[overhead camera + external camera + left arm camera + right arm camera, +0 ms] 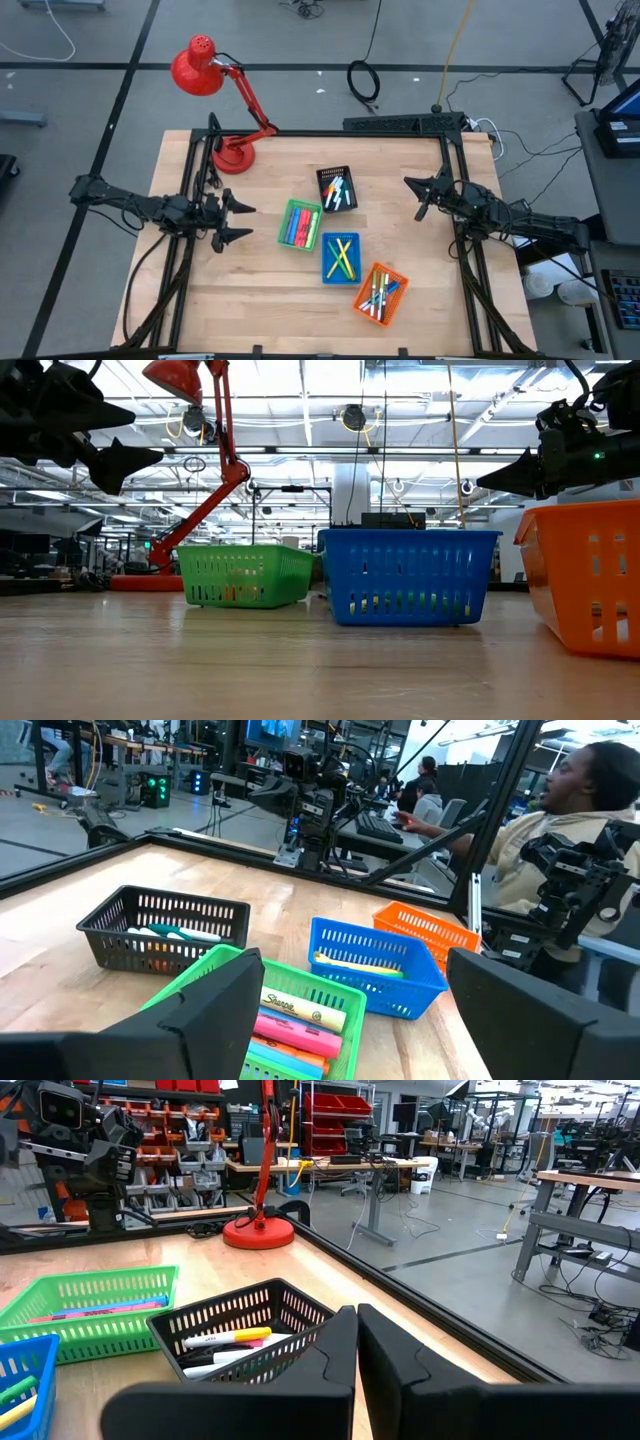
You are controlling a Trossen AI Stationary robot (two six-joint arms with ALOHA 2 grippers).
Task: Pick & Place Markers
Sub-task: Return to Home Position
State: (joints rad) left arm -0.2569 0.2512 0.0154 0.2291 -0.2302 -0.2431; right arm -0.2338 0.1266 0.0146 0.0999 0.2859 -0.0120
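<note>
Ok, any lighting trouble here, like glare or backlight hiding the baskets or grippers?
Low view: bright ceiling lights behind turn the left gripper and right gripper into dark silhouettes; the green basket and blue basket are readable. High view: even light, soft shadows on the table. Left wrist view: the markers show without glare.

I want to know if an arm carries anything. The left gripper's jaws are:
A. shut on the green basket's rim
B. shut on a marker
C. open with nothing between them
C: the left gripper has its jaws wide apart with nothing between them, short of the green basket.
</note>
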